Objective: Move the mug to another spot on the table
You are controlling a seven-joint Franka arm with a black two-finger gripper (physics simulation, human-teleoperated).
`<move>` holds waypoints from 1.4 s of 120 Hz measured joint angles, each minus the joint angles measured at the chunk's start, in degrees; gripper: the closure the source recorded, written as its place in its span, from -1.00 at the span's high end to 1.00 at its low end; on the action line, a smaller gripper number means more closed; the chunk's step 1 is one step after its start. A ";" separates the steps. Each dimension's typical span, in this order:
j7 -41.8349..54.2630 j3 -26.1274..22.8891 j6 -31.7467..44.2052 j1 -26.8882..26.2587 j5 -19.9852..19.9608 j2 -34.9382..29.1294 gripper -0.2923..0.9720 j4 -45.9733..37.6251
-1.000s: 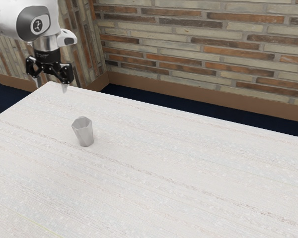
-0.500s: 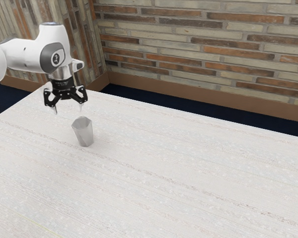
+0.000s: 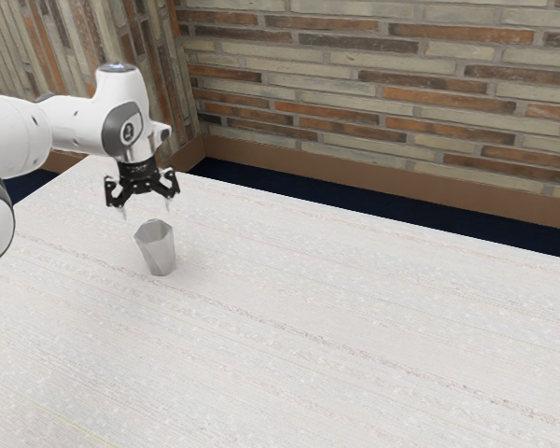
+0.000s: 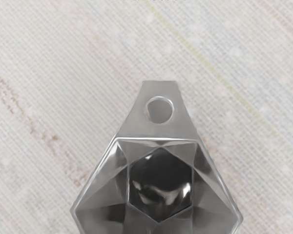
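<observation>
**Gripper (image 3: 147,207) spread above the mug (image 3: 156,248)**

The mug stood upright on the table (image 3: 355,355), toward the exterior view's left. Just over its rim hung the gripper, fingers wide apart and touching nothing. Behind ran the brick wall (image 3: 373,84).

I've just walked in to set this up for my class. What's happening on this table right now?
A robot arm seems set to pick up a grey faceted mug. Its gripper hovers open just above the mug, not touching it. The mug stands upright on the pale table. The wrist view looks down into the mug and shows its handle. Nothing has been lifted yet.
</observation>
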 joint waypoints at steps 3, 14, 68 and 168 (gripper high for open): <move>0.32 0.00 0.31 0.02 0.02 0.19 0.54 0.02; 1.79 0.00 1.18 0.04 0.10 0.67 0.54 0.08; 7.29 -0.60 3.12 2.56 -1.64 8.67 0.53 8.80; 11.58 -1.24 3.20 5.06 -7.38 11.96 0.53 9.09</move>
